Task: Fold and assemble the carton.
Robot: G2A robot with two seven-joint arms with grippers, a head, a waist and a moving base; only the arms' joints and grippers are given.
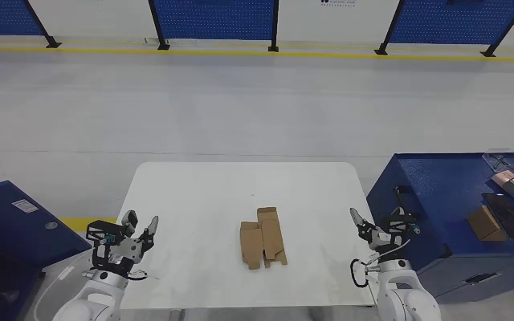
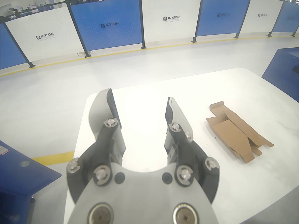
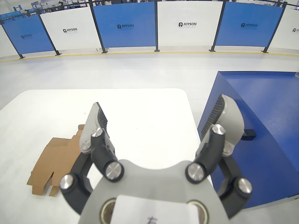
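White table point(image 1: 201, 201) bearing the flat carton point(image 1: 263, 237) near its middle, well apart from my left gripper point(image 2: 139, 96) and right gripper point(image 3: 158, 101), the left half open, the right spread wide, both empty at opposite edges; folding not yet begun, I judge reaching inward for a flap comes next.

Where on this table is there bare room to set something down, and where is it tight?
Bare: the far half of the table, beyond the carton; the strip between carton and left gripper; the strip between carton and right gripper. Tightest: the narrow band between carton and the near edge.
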